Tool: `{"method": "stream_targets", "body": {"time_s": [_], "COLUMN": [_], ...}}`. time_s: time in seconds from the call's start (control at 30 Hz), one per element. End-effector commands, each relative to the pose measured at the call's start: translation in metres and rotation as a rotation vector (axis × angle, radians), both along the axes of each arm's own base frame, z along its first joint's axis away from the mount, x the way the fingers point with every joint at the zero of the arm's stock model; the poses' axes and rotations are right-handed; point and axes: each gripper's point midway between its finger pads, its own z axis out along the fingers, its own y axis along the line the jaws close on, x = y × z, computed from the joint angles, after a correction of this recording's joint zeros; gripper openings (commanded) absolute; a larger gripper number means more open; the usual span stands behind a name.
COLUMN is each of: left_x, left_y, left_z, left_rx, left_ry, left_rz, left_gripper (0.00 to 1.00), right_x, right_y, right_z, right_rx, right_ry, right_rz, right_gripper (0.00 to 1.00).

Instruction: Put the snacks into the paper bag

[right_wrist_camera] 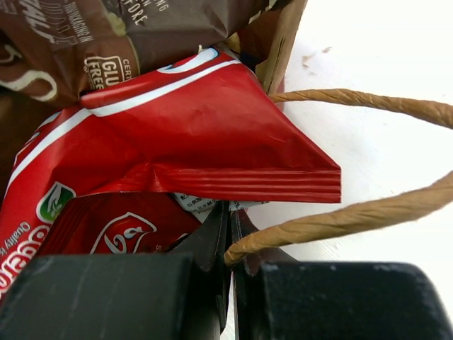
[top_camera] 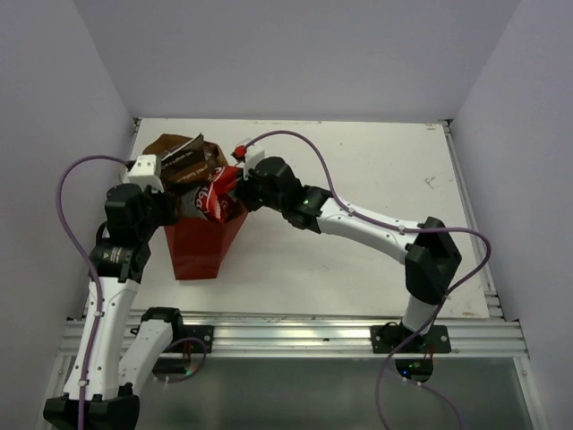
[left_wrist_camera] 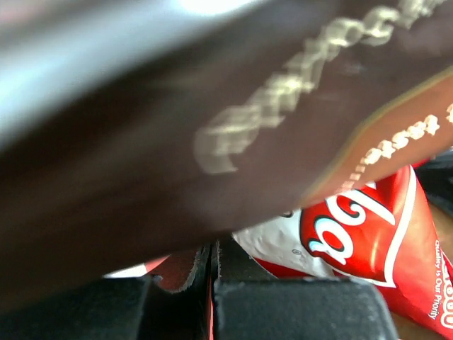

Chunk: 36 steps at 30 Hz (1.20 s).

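The red paper bag (top_camera: 199, 246) stands upright at the left middle of the table. The dark brown Kettle bag (top_camera: 183, 161) and a red-white chip bag (top_camera: 213, 199) stick out of its mouth. My left gripper (top_camera: 170, 208) is shut on the bag's left rim; a thin red paper edge shows between its fingers (left_wrist_camera: 214, 255). My right gripper (top_camera: 240, 190) is shut on the right rim, where the string handle (right_wrist_camera: 354, 216) comes out of the jaws (right_wrist_camera: 232, 219). The red-white chip bag and the Kettle bag (right_wrist_camera: 106, 42) fill the left part of the right wrist view. The blue Doritos bag is hidden.
The white table (top_camera: 376, 179) is walled at the back and on both sides. A metal rail (top_camera: 304, 336) runs along the near edge, with both arm bases on it. The right arm's links (top_camera: 376, 224) stretch across the table's middle.
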Motion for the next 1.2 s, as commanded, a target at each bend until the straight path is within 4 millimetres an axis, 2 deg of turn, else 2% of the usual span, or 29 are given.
{"method": "stream_targets", "body": {"time_s": [0.0, 0.1, 0.17, 0.23, 0.27, 0.37, 0.43, 0.53, 0.57, 0.6, 0.63, 0.67, 0.7, 0.73, 0.77, 0.8, 0.83, 0.87, 0.93, 0.97, 1.0, 1.03, 1.07, 1.1, 1.17], "left_x": [0.018, 0.020, 0.019, 0.020, 0.021, 0.025, 0.030, 0.034, 0.033, 0.034, 0.034, 0.033, 0.032, 0.032, 0.022, 0.028, 0.026, 0.016, 0.022, 0.018, 0.026, 0.026, 0.021, 0.026, 0.025], "left_y": [-0.055, -0.074, -0.083, -0.097, -0.103, -0.119, -0.126, -0.132, -0.138, -0.140, -0.144, -0.151, -0.157, -0.162, -0.181, -0.180, -0.188, -0.211, -0.226, -0.242, -0.247, -0.250, -0.258, -0.257, -0.254], "left_z": [0.064, 0.090, 0.108, 0.111, 0.116, 0.109, 0.103, 0.096, 0.084, 0.078, 0.075, 0.058, 0.051, 0.048, 0.035, 0.026, 0.024, 0.041, 0.046, 0.078, 0.077, 0.082, 0.103, 0.103, 0.108], "left_rx": [-0.074, -0.082, -0.084, -0.096, -0.102, -0.120, -0.114, -0.119, -0.127, -0.137, -0.147, -0.149, -0.163, -0.166, -0.163, -0.123, -0.104, -0.105, -0.041, -0.056, -0.003, 0.021, 0.011, 0.042, 0.061], "left_ry": [-0.228, -0.297, -0.339, -0.340, -0.359, -0.341, -0.328, -0.339, -0.319, -0.311, -0.309, -0.278, -0.267, -0.280, -0.254, -0.243, -0.241, -0.268, -0.258, -0.305, -0.294, -0.291, -0.320, -0.317, -0.311], "left_rz": [-0.307, -0.403, -0.445, -0.495, -0.511, -0.534, -0.505, -0.460, -0.467, -0.461, -0.465, -0.467, -0.467, -0.462, -0.501, -0.432, -0.427, -0.473, -0.463, -0.485, -0.460, -0.454, -0.458, -0.421, -0.393], "left_gripper": [0.00, 0.00, 0.00, 0.00, 0.00, 0.00, 0.00, 0.00, 0.00, 0.00, 0.00, 0.00, 0.00, 0.00, 0.00, 0.00, 0.00, 0.00, 0.00, 0.00, 0.00, 0.00, 0.00, 0.00, 0.00], "right_x": [-0.007, -0.013, -0.018, -0.021, -0.024, -0.025, -0.021, -0.018, -0.020, -0.021, -0.022, -0.022, -0.025, -0.026, -0.025, -0.025, -0.024, -0.022, -0.019, -0.018, -0.017, -0.018, -0.019, -0.020, -0.023], "right_y": [-0.042, -0.062, -0.081, -0.097, -0.102, -0.119, -0.131, -0.153, -0.160, -0.166, -0.171, -0.179, -0.186, -0.192, -0.199, -0.203, -0.206, -0.208, -0.210, -0.212, -0.214, -0.216, -0.218, -0.221, -0.229], "right_z": [0.117, 0.131, 0.149, 0.160, 0.159, 0.156, 0.144, 0.113, 0.110, 0.090, 0.081, 0.072, 0.058, 0.052, 0.047, 0.048, 0.052, 0.057, 0.084, 0.095, 0.116, 0.124, 0.133, 0.142, 0.145], "right_rx": [0.143, 0.129, 0.129, 0.123, 0.108, 0.072, 0.025, -0.072, -0.073, -0.108, -0.112, -0.129, -0.146, -0.160, -0.175, -0.175, -0.173, -0.170, -0.148, -0.141, -0.122, -0.117, -0.105, -0.098, -0.100], "right_ry": [-0.200, -0.224, -0.255, -0.277, -0.273, -0.275, -0.267, -0.232, -0.226, -0.202, -0.180, -0.168, -0.145, -0.139, -0.136, -0.137, -0.145, -0.156, -0.206, -0.225, -0.258, -0.269, -0.282, -0.295, -0.300], "right_rz": [-0.064, -0.099, -0.127, -0.158, -0.161, -0.205, -0.258, -0.343, -0.362, -0.370, -0.390, -0.417, -0.436, -0.449, -0.472, -0.479, -0.484, -0.489, -0.496, -0.499, -0.506, -0.507, -0.510, -0.514, -0.525], "right_gripper": [0.00, 0.00, 0.00, 0.00, 0.00, 0.00, 0.00, 0.00, 0.00, 0.00, 0.00, 0.00, 0.00, 0.00, 0.00, 0.00, 0.00, 0.00, 0.00, 0.00, 0.00, 0.00, 0.00, 0.00, 0.00]}}
